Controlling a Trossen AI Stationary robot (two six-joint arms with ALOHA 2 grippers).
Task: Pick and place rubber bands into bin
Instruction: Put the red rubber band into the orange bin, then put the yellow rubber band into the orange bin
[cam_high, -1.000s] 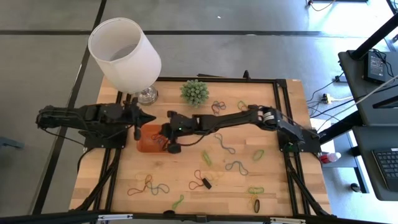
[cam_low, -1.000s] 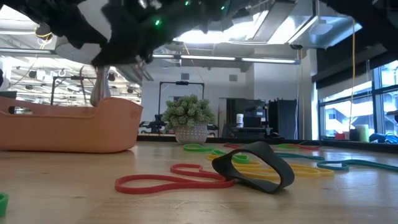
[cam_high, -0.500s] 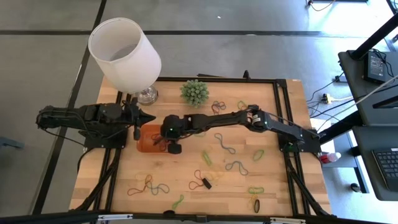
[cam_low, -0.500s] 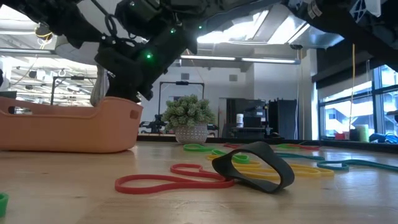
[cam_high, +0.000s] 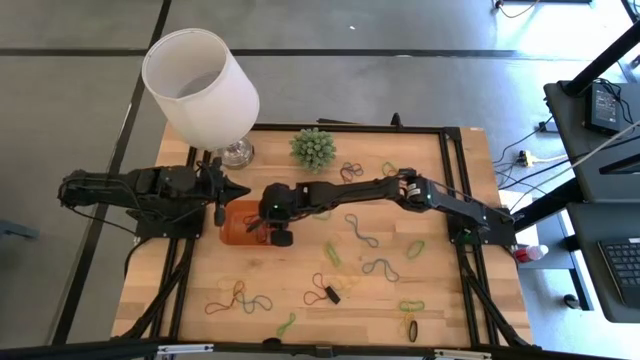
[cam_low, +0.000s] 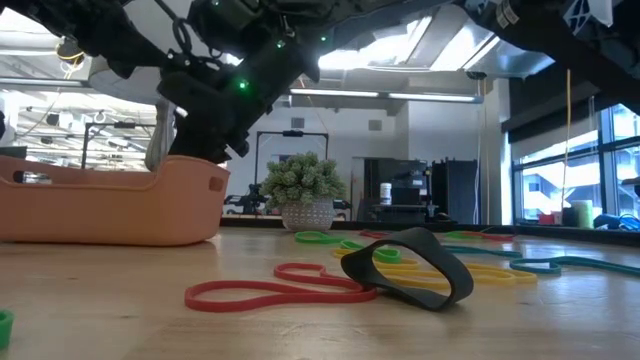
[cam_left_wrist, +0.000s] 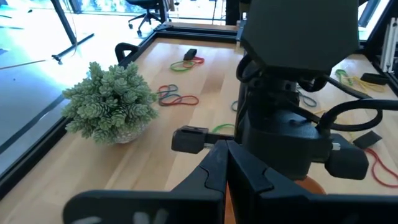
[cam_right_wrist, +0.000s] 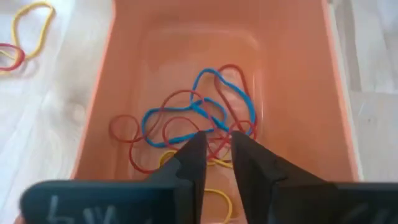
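The orange bin (cam_high: 228, 236) sits left of the table's middle. Inside it, blue, red and yellow rubber bands (cam_right_wrist: 199, 118) lie on the bin's floor (cam_right_wrist: 292, 74). My right gripper (cam_right_wrist: 217, 140) points slantwise down into the bin (cam_low: 110, 205), just above those bands; its fingers stand slightly apart with nothing between them. It reaches in from the right (cam_high: 258, 222). More rubber bands (cam_high: 362, 232) are scattered flat over the table's right and near parts. My left gripper (cam_high: 238, 190) waits shut, just beyond the bin's far left corner, fingertips together (cam_left_wrist: 227, 146).
A white lampshade (cam_high: 200, 85) and a spiky green plant (cam_high: 312, 148) stand along the far edge. Near the low camera lie a red band (cam_low: 270, 290) and a black band (cam_low: 410, 265). A yellow band (cam_right_wrist: 31, 25) lies just outside the bin.
My right gripper has gone down toward the bin, tipping its fingers more steeply downward until they hang over the bin's inside. My left arm has kept still.
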